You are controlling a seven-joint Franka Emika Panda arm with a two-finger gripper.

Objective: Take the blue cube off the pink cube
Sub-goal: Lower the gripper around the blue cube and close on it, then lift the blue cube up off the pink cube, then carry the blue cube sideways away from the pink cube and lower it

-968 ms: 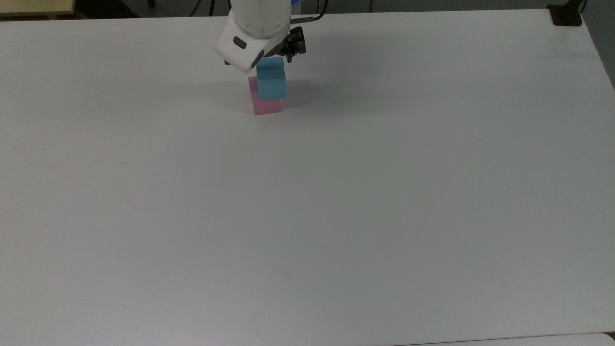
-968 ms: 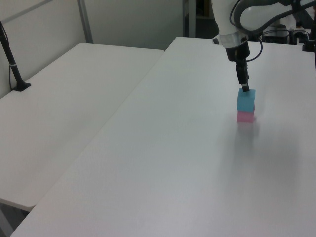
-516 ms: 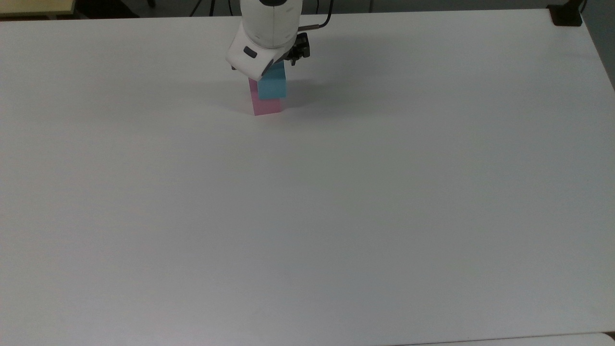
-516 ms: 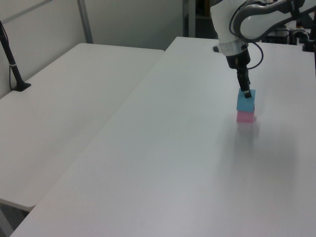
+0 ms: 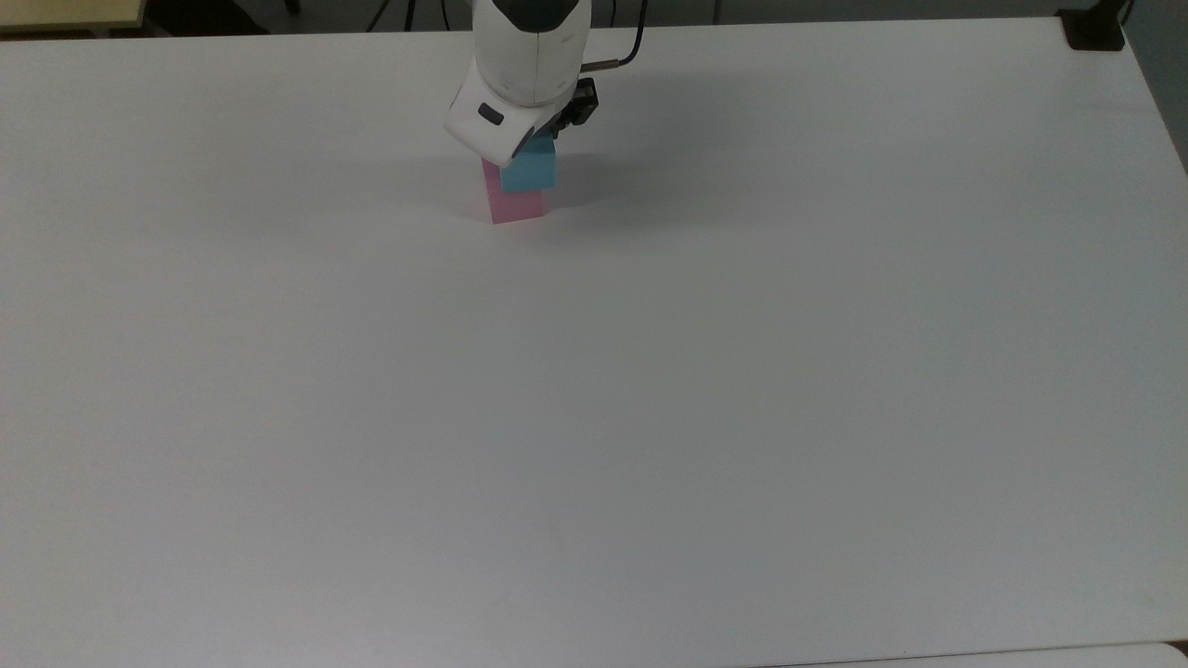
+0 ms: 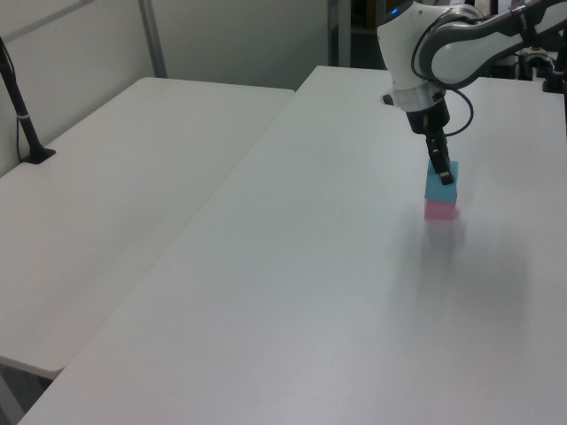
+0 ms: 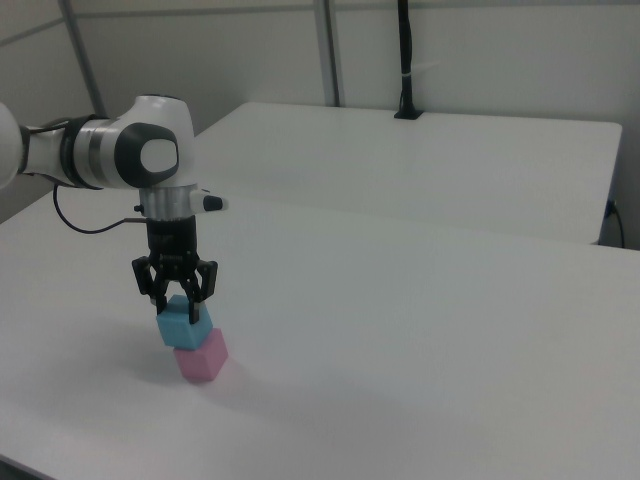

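Between the spread tool [image 7: 179, 311] fingers sits the blue cube [image 7: 183, 324], atop the pink cube [image 7: 203, 354].

Upper right of the frame: a small light-blue matte cube [image 6: 440, 185] sits on a small pale-pink matte cube [image 6: 440, 210] on a white table [image 6: 292, 292]; the arm's black gripper [image 6: 441, 170] reaches down onto the blue one

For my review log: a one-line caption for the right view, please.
Open gripper straddling the blue cube stacked on the pink cube.
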